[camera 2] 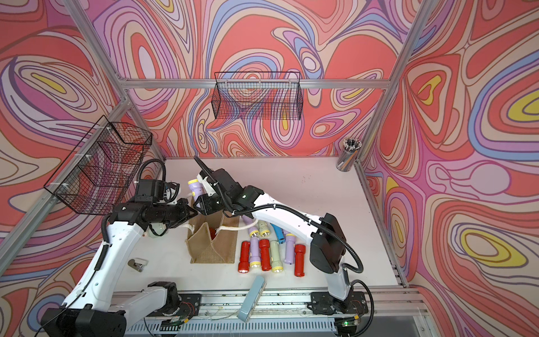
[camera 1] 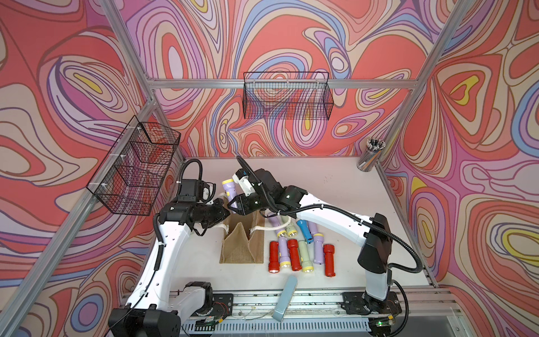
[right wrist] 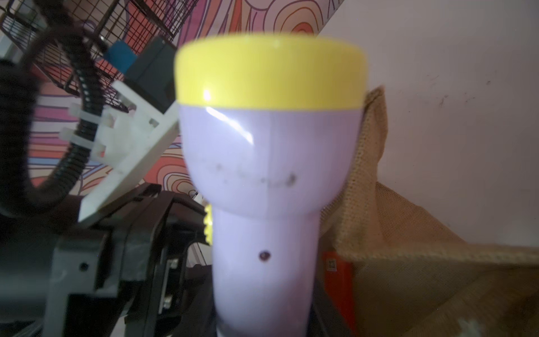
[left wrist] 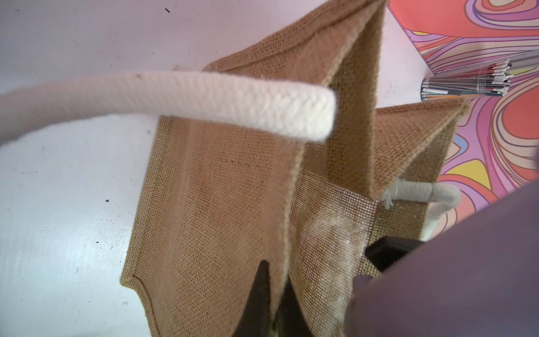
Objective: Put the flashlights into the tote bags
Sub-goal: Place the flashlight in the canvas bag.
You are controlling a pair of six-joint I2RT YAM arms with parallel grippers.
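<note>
Left end effector [camera 1: 225, 215] is pressed shut on the far-left rim of the bag [camera 1: 242, 251], with the burlap wall between its fingers [left wrist: 262, 291]. Right end effector [camera 1: 234, 205] is pinching the lilac flashlight [camera 1: 229, 189] low on the barrel. The yellow head is up and tilted, over the bag's far edge and not yet inside.

Risks as I see them:
- The bag's end panels fold inward, so the mouth is a narrow slot. The tail could land on the rim instead of in the gap.
- The grip on the burlap is thin. If it slips, the wall flops and the slot closes.
- The two end effectors sit almost touching at the bag's far end, so any sideways correction risks a knock.
- The flashlight is head-heavy with a low grip, so it may pivot when released and tip out over the rim.
- One rope handle [camera 1: 272, 229] drapes right of the bag onto the loose flashlights [camera 1: 300, 252] on the worktop [camera 1: 335, 189]. Dragging the bag would scatter them.
- There's a red item [right wrist: 339, 277] already inside, which leaves less room.
</note>
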